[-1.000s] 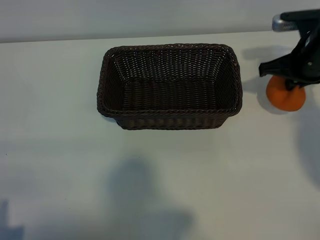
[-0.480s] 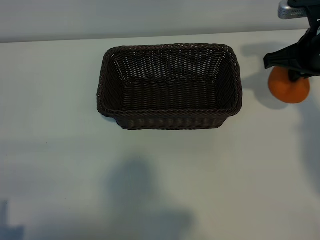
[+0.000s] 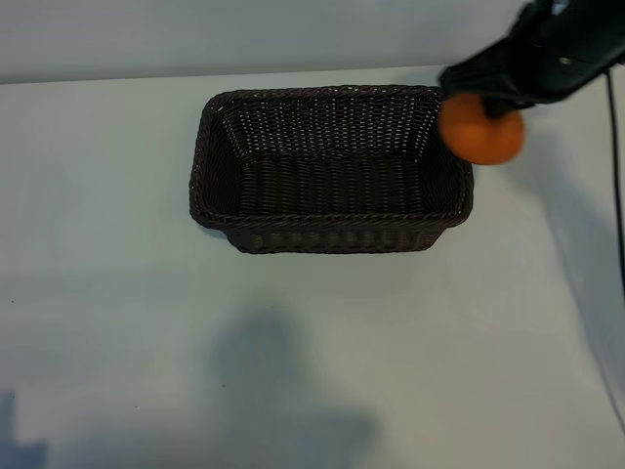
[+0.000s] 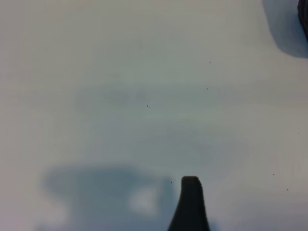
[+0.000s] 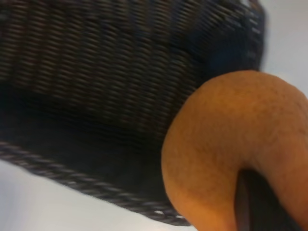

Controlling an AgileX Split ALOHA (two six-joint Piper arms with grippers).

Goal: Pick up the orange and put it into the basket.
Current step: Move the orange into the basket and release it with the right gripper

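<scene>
Above the basket's right end, the right gripper (image 3: 488, 109) has its fingers clamped on the orange (image 3: 480, 128), which hangs over the wicker basket's (image 3: 332, 234) braided rim. Released here, it could strike the rim and roll off across the white table (image 3: 293, 371). The left gripper (image 4: 190, 202), fingers wide, hovers idle.

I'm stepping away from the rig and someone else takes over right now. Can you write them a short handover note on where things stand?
Right gripper: shut on the orange, carrying it in the air at the basket's right end, roughly over the rim.
Left gripper: open, holding nothing, over bare table, out of the exterior view.
Basket: upright on the table, nothing inside.
Done: orange gripped and lifted off the table.
Left: carry it over the basket's middle, lower it, release, pull the right arm back.
</scene>
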